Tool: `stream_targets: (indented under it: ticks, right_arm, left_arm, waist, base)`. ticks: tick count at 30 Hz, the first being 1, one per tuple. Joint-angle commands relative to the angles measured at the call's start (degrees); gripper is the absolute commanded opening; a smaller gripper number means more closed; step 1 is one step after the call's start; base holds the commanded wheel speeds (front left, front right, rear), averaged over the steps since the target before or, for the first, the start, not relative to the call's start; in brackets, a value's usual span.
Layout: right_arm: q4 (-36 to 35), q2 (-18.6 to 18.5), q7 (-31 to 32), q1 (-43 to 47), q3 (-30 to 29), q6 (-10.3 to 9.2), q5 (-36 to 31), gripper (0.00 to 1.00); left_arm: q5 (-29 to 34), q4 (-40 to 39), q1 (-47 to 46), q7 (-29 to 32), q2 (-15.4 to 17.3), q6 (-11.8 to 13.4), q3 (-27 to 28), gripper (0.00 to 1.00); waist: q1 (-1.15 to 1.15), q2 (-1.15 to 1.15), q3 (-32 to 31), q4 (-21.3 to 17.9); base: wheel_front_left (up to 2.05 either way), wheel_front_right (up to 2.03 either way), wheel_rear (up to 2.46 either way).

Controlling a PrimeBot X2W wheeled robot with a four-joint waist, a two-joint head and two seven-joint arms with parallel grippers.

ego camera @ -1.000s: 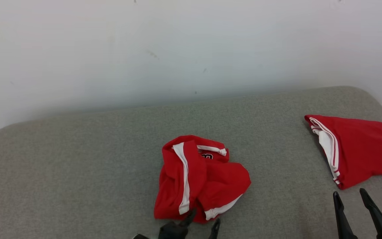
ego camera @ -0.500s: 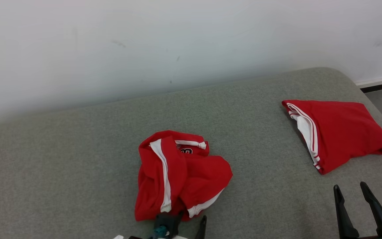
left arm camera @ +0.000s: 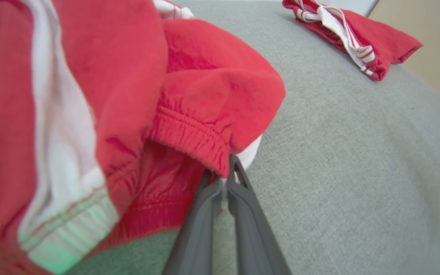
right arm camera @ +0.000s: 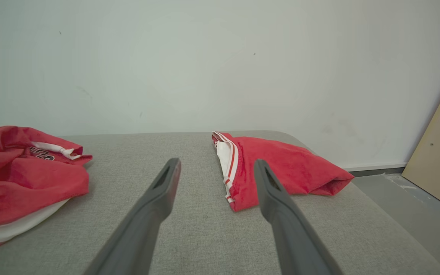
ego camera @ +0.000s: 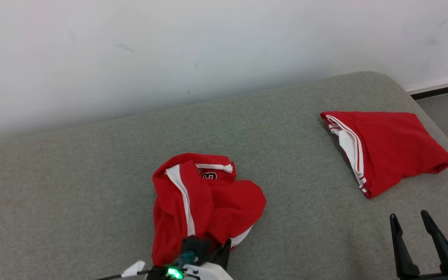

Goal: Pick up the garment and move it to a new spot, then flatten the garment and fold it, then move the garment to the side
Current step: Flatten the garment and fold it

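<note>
The left pincer (left arm camera: 223,172) was clamped shut on the crumpled garment's (ego camera: 204,202) near hem. Right of that garment, the right pincer (ego camera: 408,216) gaped empty.

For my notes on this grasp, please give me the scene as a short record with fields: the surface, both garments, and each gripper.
surface: grey padded surface against a white wall
crumpled garment: red with white trim, bunched near the front middle
folded garment: red with white stripes, lying apart at the right
left gripper: shut on the crumpled garment's near hem
right gripper: open, holding nothing
</note>
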Motion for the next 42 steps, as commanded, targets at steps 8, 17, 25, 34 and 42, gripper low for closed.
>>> stream_targets:
  ticks: [8, 17, 25, 34, 42]
  right_arm:
    - [0.17, -0.25, -0.14, -0.54, -0.41, -0.13, 0.32, 1.0]
    - [0.94, 0.55, -0.14, -1.75, 1.29, -0.13, 0.51, 1.0]
    - [1.54, 0.44, -0.14, -2.43, 1.89, -0.13, 0.67, 1.0]
    - [1.47, 0.07, -0.14, -1.73, 0.81, -0.13, 0.83, 1.0]
    - [1.73, 0.08, -0.13, -0.27, -0.12, -0.13, 0.15, 1.0]
  left_arm:
    - [-6.32, -3.56, -8.57, 3.13, 1.5, -5.01, 2.71, 0.0]
    - [-12.43, -11.11, -22.44, 17.34, 11.12, -12.27, 8.43, 0.0]
    - [-13.44, -12.7, -31.19, 20.6, 14.05, -14.15, 10.84, 0.0]
    - [-17.08, -16.83, -29.44, 20.91, 11.61, -17.08, 10.24, 0.0]
    - [-21.03, -29.66, -14.39, 22.2, 12.03, -16.98, 5.79, 0.0]
  waist:
    - [0.0, 0.0, -0.16, -0.33]
    - [0.0, 0.0, -1.0, -3.2]
    - [0.0, 0.0, -0.86, -5.98]
    - [0.0, 0.0, -0.97, -5.83]
    - [0.0, 0.0, -1.94, -2.7]
  base:
    - [0.0, 0.0, 0.0]
    - [0.0, 0.0, 0.0]
    - [0.0, 0.0, 0.0]
    - [0.0, 0.0, 0.0]
    - [0.0, 0.0, 0.0]
